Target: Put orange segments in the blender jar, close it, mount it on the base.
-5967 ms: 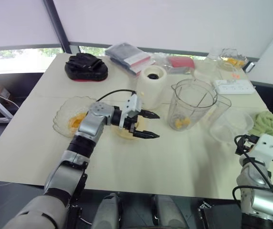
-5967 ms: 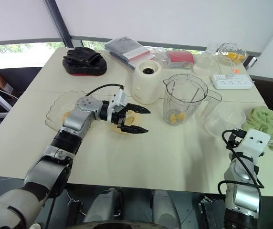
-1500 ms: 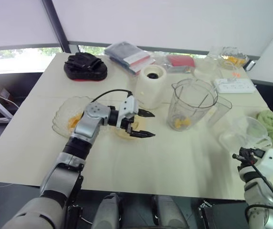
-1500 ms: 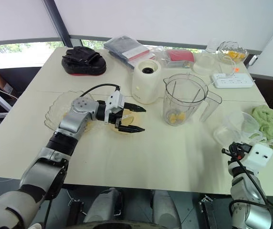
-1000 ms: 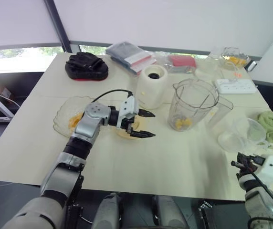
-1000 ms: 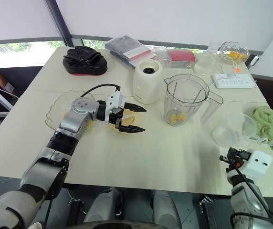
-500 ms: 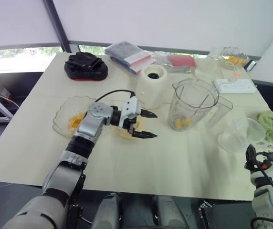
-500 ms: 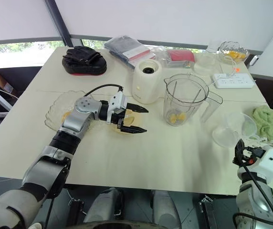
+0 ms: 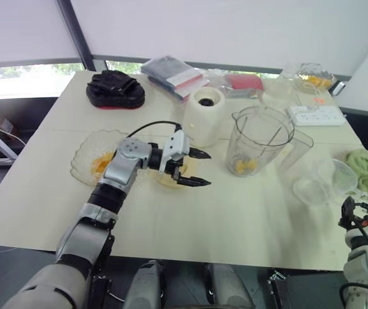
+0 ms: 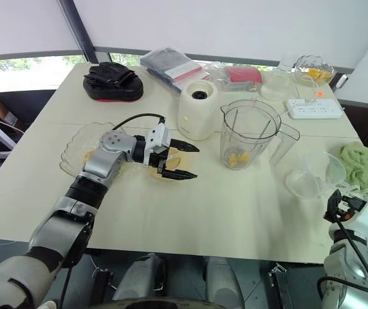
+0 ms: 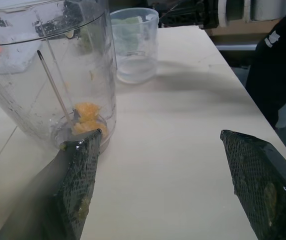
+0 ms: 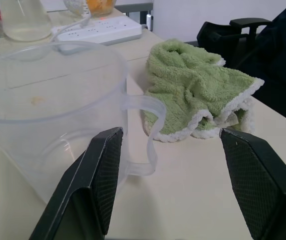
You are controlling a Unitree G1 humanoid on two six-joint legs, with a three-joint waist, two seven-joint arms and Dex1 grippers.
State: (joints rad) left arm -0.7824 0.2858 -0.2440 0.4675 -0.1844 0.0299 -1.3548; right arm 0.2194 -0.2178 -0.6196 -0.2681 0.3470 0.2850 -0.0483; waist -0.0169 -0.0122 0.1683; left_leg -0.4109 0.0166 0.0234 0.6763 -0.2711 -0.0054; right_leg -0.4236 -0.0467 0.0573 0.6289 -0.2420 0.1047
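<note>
The right tool (image 12: 169, 136) had backed off to 5 o'clock on the desk (image 9: 235, 222), spread wide, leaving the clear cup (image 9: 322, 183) upright. The left tool (image 9: 208, 168) stayed spread. The blender jar (image 9: 261, 143), at 3 o'clock from the base (image 9: 204, 116), still needed closing.

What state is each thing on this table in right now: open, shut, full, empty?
blender jar: lid off, a few orange segments at the bottom
blender base: bare, no jar mounted
left gripper: open, holding nothing
right gripper: open, holding nothing
glass dish: holds orange segments
clear plastic jug: upright, empty
green towel: crumpled
</note>
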